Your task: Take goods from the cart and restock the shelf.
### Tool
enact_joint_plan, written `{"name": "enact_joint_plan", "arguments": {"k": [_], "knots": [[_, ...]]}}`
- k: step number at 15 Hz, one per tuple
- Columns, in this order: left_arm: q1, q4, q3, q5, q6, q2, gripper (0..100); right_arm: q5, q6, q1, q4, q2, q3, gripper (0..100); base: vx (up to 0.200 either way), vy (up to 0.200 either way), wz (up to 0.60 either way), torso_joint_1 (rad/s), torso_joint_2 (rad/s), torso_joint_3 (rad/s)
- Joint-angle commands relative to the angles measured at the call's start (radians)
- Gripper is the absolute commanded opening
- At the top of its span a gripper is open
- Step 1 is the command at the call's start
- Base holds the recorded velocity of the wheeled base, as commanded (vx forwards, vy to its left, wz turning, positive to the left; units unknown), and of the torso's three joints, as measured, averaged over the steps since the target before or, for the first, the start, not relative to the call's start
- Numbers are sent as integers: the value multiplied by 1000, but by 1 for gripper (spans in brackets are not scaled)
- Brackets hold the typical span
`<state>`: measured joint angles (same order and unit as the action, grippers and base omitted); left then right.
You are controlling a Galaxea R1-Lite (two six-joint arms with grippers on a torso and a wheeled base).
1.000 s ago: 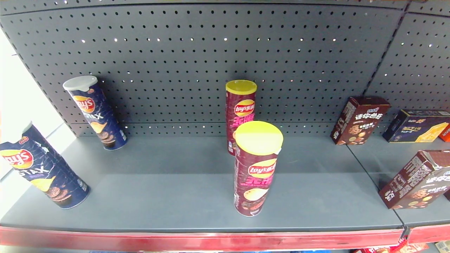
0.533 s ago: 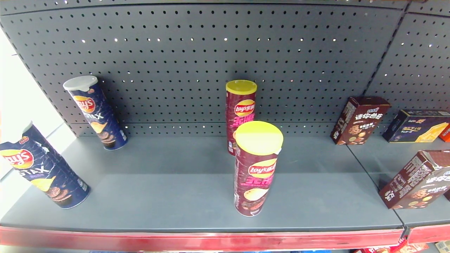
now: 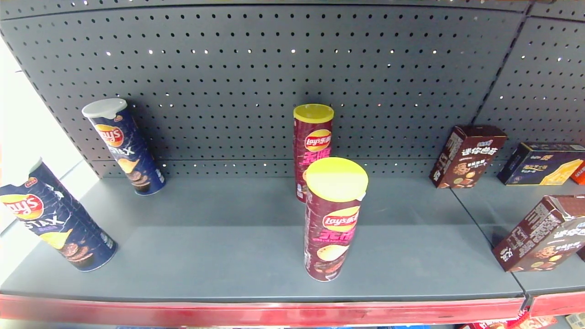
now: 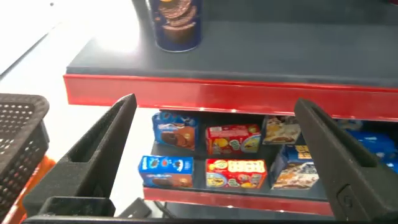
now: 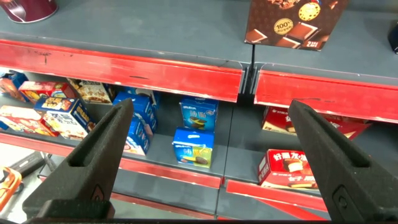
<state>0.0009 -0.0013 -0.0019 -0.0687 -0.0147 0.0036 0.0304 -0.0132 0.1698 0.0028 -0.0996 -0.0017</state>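
Note:
On the grey shelf (image 3: 219,256) stand two maroon chip cans with yellow lids, one in front (image 3: 333,219) and one behind it (image 3: 312,146) by the pegboard. Two dark blue chip cans stand at the left, one at the back (image 3: 122,146) and one at the front edge (image 3: 55,224). My left gripper (image 4: 214,140) is open and holds nothing, below the shelf's red front lip (image 4: 230,96), with a blue can's base (image 4: 177,25) above it. My right gripper (image 5: 208,134) is open and holds nothing, facing the red lip (image 5: 124,62) and lower shelves.
Brown cookie boxes (image 3: 466,155) (image 3: 541,233) and a dark blue box (image 3: 539,164) sit on the right shelf section. Lower shelves hold small snack boxes (image 4: 233,152) (image 5: 198,127). A black mesh basket (image 4: 18,143) shows beside the left gripper. A brown box (image 5: 292,22) stands above the right gripper.

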Motion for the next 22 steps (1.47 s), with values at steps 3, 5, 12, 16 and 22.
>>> {"name": "enact_joint_plan", "arguments": {"k": [3, 5, 12, 16, 22], "knots": [[-1, 0, 0, -2, -2, 7, 100, 2, -5, 4, 0, -2, 0, 100, 0, 0, 0, 0, 0, 0], [-1, -2, 0, -45, -11, 6, 100, 0, -4, 5, 2, -2, -1, 100, 0, 0, 0, 0, 0, 0], [-1, -2, 0, -22, -11, 7, 100, 125, -56, 85, -78, -606, -581, 100, 0, 0, 0, 0, 0, 0], [-1, -2, 0, -17, -11, 7, 100, 169, -94, 186, -90, -916, -764, 100, 0, 0, 0, 0, 0, 0], [-1, -2, -1, -17, -11, 7, 100, 169, -152, 306, -187, -1224, -776, 100, 0, 0, 0, 0, 0, 0]]}}
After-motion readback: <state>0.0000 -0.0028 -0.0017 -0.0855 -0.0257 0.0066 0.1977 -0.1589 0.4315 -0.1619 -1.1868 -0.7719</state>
